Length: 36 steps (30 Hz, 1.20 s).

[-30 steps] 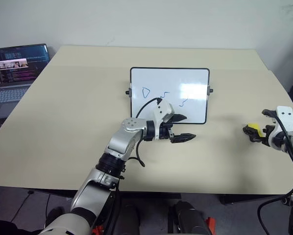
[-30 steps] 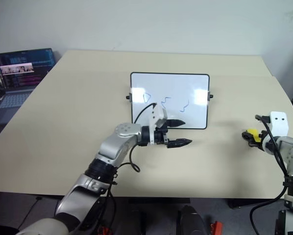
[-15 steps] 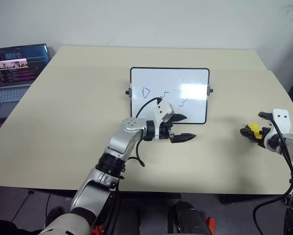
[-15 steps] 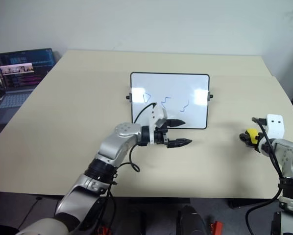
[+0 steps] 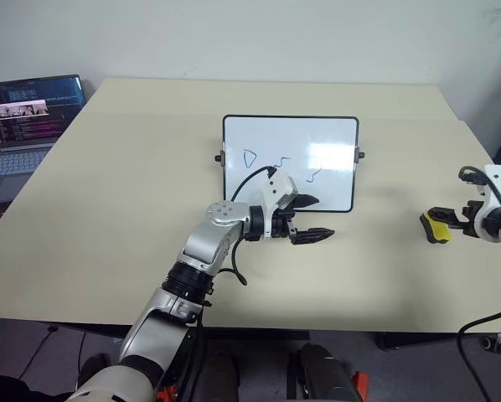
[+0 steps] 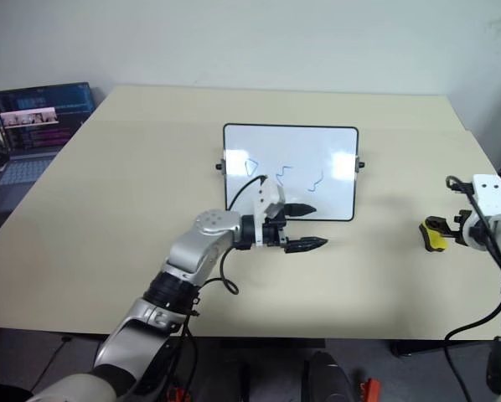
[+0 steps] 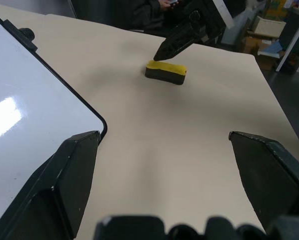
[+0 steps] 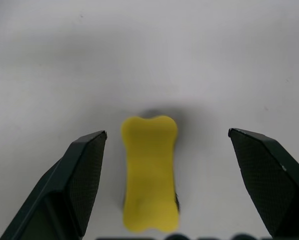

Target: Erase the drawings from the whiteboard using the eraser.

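The whiteboard stands in the middle of the table, with the drawings on it: a blue triangle and two blue squiggles. My left gripper hovers open at the board's near edge, pointing right. The eraser, yellow with a black underside, rests on the table far to the right. My right gripper stands open just beside and above it. In the right wrist view the eraser sits between the spread fingers, with a gap on each side.
An open laptop sits at the table's far left edge. The table's right edge runs close behind the eraser. Bare tabletop lies between the board and the eraser.
My right gripper has drawn back to the right and risen a little, off the eraser, which now lies alone on the table. The left arm has kept still.
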### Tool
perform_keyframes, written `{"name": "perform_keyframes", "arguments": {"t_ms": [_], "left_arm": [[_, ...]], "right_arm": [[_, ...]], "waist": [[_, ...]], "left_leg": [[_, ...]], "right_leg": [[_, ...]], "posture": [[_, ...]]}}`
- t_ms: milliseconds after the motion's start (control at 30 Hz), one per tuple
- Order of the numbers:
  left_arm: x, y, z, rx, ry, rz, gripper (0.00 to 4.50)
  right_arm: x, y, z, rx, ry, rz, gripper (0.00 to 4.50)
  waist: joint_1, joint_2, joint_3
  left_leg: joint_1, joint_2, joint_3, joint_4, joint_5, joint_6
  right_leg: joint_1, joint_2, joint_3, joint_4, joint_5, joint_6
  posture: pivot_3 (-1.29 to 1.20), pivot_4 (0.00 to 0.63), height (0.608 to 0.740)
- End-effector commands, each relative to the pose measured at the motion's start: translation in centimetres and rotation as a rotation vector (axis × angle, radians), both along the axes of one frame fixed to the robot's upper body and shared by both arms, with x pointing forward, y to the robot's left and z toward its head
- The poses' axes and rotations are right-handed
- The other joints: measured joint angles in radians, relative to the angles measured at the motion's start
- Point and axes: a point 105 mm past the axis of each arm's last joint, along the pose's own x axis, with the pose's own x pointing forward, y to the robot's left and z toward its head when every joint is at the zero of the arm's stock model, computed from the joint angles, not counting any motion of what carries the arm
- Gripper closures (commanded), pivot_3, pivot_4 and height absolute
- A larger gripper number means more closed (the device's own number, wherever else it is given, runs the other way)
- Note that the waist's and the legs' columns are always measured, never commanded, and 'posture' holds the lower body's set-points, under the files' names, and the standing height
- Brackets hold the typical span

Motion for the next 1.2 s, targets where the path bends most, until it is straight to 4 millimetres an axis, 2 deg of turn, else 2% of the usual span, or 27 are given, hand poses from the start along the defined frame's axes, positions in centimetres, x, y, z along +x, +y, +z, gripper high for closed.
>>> {"name": "perform_keyframes", "arguments": {"t_ms": [33,267,367,600,633,967,1033,1133,1200], "left_arm": [[-0.2,-0.1,1.1,-0.026,-0.037,-0.006,0.00],[-0.3,0.1,1.1,-0.030,-0.036,-0.003,0.00],[-0.3,0.1,1.1,-0.031,-0.036,-0.003,0.00],[-0.4,0.2,1.1,-0.029,-0.034,0.000,0.00],[-0.5,0.2,1.1,-0.029,-0.034,-0.001,0.00],[-0.6,0.2,1.3,-0.035,-0.032,-0.008,0.00],[-0.6,0.3,1.6,-0.037,-0.036,-0.010,0.00],[0.3,2.5,3.1,-0.036,-0.077,0.040,0.00],[0.7,3.9,3.7,-0.026,-0.096,0.069,0.00]], "right_arm": [[-0.2,0.4,-0.1,0.016,0.041,0.030,0.21],[0.1,0.9,-0.9,0.015,0.067,0.050,0.21],[0.1,0.8,-1.0,0.009,0.070,0.046,0.83],[0.3,0.6,-1.4,-0.005,0.068,0.036,3.31],[0.4,0.6,-1.4,-0.006,0.067,0.035,3.50],[0.4,0.8,-1.1,-0.020,0.053,0.042,3.52],[0.5,0.9,-0.5,-0.033,0.038,0.053,3.52],[0.6,1.9,2.5,-0.066,-0.030,0.105,3.52],[0.7,2.4,3.7,-0.084,-0.059,0.127,3.52]], "waist": [[0.000,0.000,0.000],[0.000,0.000,0.000],[0.000,0.000,0.000],[-0.001,0.000,0.000],[-0.001,0.000,0.000],[-0.001,0.000,0.000],[-0.001,0.000,0.000],[-0.006,0.000,0.000],[-0.011,0.001,0.000]], "left_leg": [[0.000,0.000,0.000,0.000,0.000,0.000],[0.000,0.000,0.000,0.000,0.000,0.000],[0.000,0.000,0.000,0.000,0.000,0.000],[0.000,0.000,0.000,0.000,0.000,0.000],[0.000,0.000,0.000,0.000,0.000,0.000],[0.000,0.000,0.000,0.001,0.000,0.000],[0.000,0.000,0.000,0.001,0.000,0.000],[0.000,0.000,0.000,0.000,0.000,0.000],[0.000,0.000,0.000,0.000,0.000,0.000]], "right_leg": [[0.000,0.000,0.000,0.000,0.000,0.000],[0.000,0.000,0.000,0.000,0.000,0.000],[0.000,0.000,0.000,0.000,0.000,0.000],[0.000,0.000,0.000,0.000,0.000,0.000],[0.000,0.000,0.000,0.000,0.000,0.000],[0.000,0.000,0.000,0.000,0.000,0.000],[0.000,0.000,0.000,0.000,0.000,0.000],[0.000,0.000,0.000,0.001,0.000,0.000],[-0.001,0.000,0.000,0.001,0.000,0.000]], "posture": [[0.00,0.150,0.740],[0.00,0.150,0.740],[0.00,0.150,0.740],[0.00,0.150,0.740],[0.00,0.150,0.740],[0.00,0.150,0.740],[0.00,0.150,0.740],[0.00,0.150,0.740],[0.00,0.150,0.740]]}}
